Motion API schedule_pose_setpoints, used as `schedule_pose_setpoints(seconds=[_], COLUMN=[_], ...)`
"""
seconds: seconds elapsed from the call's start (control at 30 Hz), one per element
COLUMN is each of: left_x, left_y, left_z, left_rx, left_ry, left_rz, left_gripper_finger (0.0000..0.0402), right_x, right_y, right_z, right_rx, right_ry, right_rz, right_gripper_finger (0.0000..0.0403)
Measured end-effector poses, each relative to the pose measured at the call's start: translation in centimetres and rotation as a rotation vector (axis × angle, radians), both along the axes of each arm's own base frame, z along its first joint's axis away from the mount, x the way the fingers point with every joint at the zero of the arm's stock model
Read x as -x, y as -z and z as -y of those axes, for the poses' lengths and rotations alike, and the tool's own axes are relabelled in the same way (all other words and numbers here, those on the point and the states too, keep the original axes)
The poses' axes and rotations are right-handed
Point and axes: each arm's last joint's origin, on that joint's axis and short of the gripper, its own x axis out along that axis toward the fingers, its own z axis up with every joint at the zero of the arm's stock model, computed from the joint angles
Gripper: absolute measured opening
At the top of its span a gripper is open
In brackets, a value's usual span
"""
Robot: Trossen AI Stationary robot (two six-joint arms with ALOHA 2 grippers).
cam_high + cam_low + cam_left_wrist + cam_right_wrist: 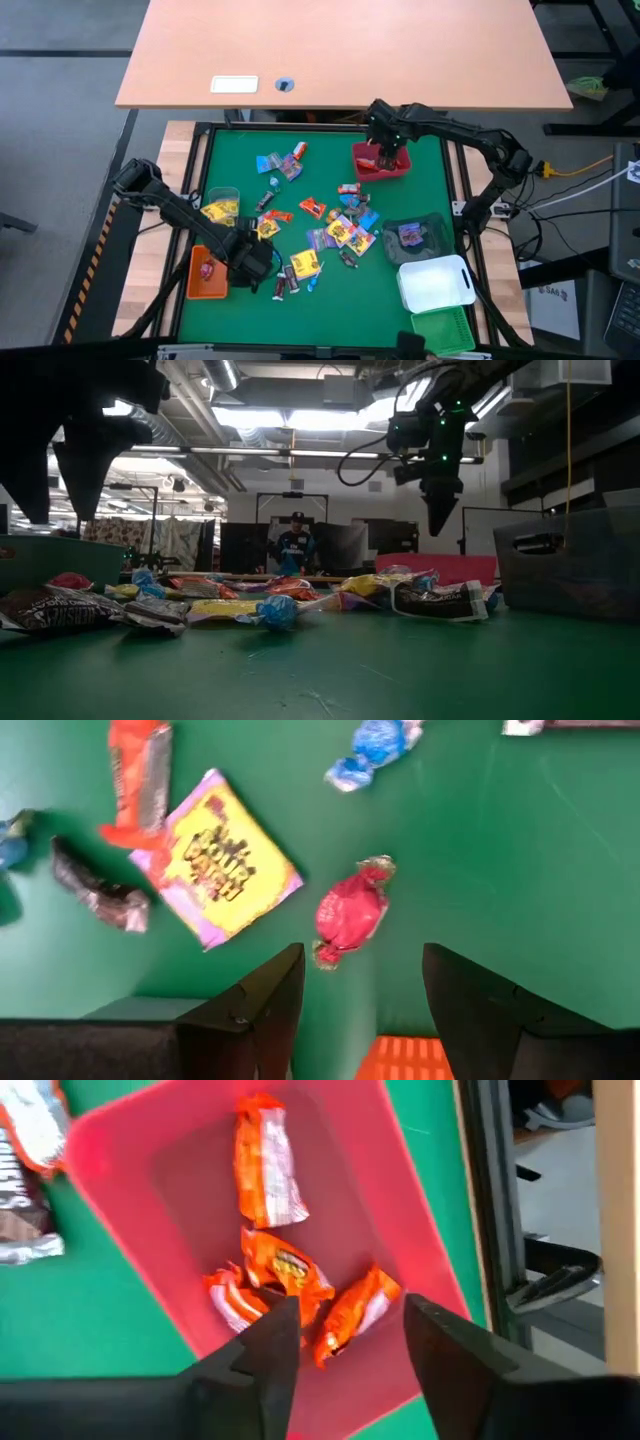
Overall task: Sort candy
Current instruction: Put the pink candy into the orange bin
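Left gripper (360, 990) hangs near the front, fingers spread, nothing between them, over a red twist-wrapped sweet (350, 913) beside the orange bin (207, 273). Loose candy (330, 230) lies scattered mid-mat. Far side: right gripper (345, 1335) parted and empty above the red bin (400, 1200), which holds four orange sweets (290, 1270).

Both arms are dark, jointed and slim, with black cables trailing from them. The right hand (440, 510) ends in tapering black fingers (265, 1350); small green lights glow on its wrist.
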Motion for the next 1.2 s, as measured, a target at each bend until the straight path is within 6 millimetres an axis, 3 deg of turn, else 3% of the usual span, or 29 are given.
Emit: schedule_pose_setpoints(seconds=[0.53, 0.7, 0.97, 1.2], left_x=[1.2, 1.2, 1.0, -0.6], left_y=[6.4, 6.7, 6.6, 4.0], left_z=[-2.4, -2.7, -2.6, -1.8], left_rx=[0.102, 0.126, 0.179, 0.215], left_ry=[-0.019, -0.029, -0.033, -0.029], left_rz=[-0.002, 0.010, -0.008, 0.009], left_gripper_finger=[0.0192, 0.0169, 0.0088, 0.0057], right_x=[-0.1, -0.2, -0.5, -1.1], right_y=[0.0, 0.0, 0.0, -0.2], right_z=[-0.2, -0.2, -0.3, -0.4], right_rx=[-0.061, -0.068, -0.127, -0.222], right_ry=[-0.019, -0.020, -0.012, -0.041], right_rz=[0.042, 0.048, 0.116, 0.242], right_gripper_finger=[0.0205, 0.0205, 0.0205, 0.0205])
